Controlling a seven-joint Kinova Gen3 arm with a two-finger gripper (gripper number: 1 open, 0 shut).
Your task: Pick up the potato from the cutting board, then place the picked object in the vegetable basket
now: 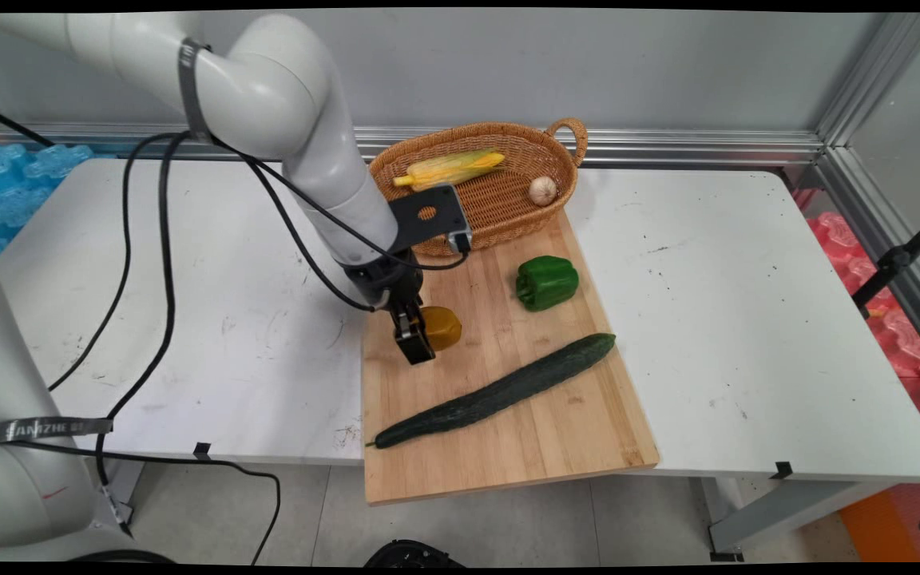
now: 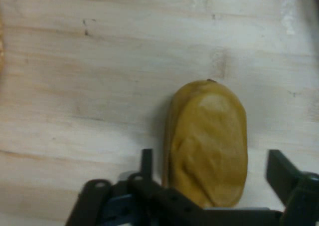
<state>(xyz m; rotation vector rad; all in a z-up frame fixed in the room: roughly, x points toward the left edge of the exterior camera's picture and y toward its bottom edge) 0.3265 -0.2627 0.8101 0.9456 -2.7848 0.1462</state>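
A yellow-brown, mango-like fruit point(image 1: 444, 326) point(image 2: 209, 141) lies on the left part of a wooden cutting board point(image 1: 524, 447) point(image 2: 99, 86). My gripper point(image 1: 418, 339) point(image 2: 214, 168) is down at the board, open, with one finger on each side of the fruit. The left finger point(image 2: 147, 162) sits close against the fruit's side. A small gap separates the right finger point(image 2: 281, 172) from it. The fruit's near end is hidden behind the gripper's linkage.
On the board also lie a green bell pepper point(image 1: 546, 281) and a long cucumber point(image 1: 500, 390). Behind the board, a wicker basket point(image 1: 460, 132) holds a corn cob point(image 1: 452, 168) and a garlic bulb point(image 1: 542, 190). The board's front end overhangs the table point(image 1: 747, 319).
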